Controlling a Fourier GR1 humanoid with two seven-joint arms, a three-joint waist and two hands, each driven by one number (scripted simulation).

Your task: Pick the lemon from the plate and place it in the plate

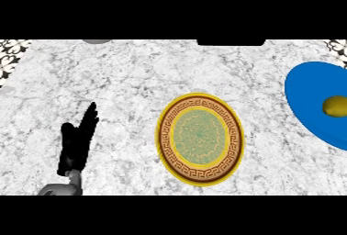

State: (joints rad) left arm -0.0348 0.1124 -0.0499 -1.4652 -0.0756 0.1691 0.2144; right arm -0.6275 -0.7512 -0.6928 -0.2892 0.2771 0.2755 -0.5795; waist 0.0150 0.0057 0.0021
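We note the lemon (pixel 335 106) lying on the blue plate (pixel 308 108) at the far right of the surface (pixel 122 69), partly cut by the view's edge. The patterned plate (pixel 201 139), gold-rimmed with a green centre, sits near the middle of the surface, well apart from the blue one, and carries nothing. By our reading the task has not begun in any visible way: the lemon is not yet lifted and the transfer is all still to do. Our left hand (pixel 76 144) shows at the lower left, fingers straight and pointing up, holding nothing, resting well apart from both plates. Our right hand is not in view, so we say nothing of it. What is left, as we judge it: reach the lemon, grasp it, carry it across to the patterned plate, and set it down.
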